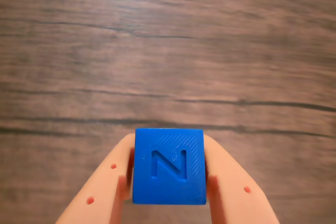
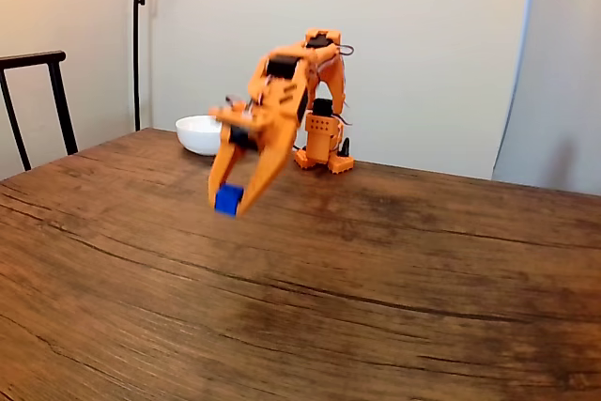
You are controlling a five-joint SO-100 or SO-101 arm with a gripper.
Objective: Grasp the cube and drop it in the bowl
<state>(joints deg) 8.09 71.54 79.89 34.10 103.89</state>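
Pincer [image 1: 169, 182] clamped on the cube [image 1: 169, 166]: in the wrist view the two orange fingers [image 1: 105, 182] press against its left and right faces, the cube seated between their tips. In the fixed view the pincer [image 2: 232, 202] hangs above the tabletop [image 2: 376, 288], cube [image 2: 228, 199] held clear of the wood, a faint shadow beneath and to the right.

Cube: bright blue, square-edged, fine print lines at one upper corner, with a recessed letter "N" on the face toward the wrist camera.

Bowl [image 2: 200, 133]: white, round, shallow, standing on the tabletop behind and to the left of the pincer in the fixed view, well apart from it and near the table's far edge.

Surface: dark brown wood with pronounced grain and dark streaks. The arm's base [image 2: 321, 152] stands at the far edge. Room: pale wall behind, a black chair back [image 2: 38, 100] at left, a thin black pole [image 2: 137, 35] rising beside it.
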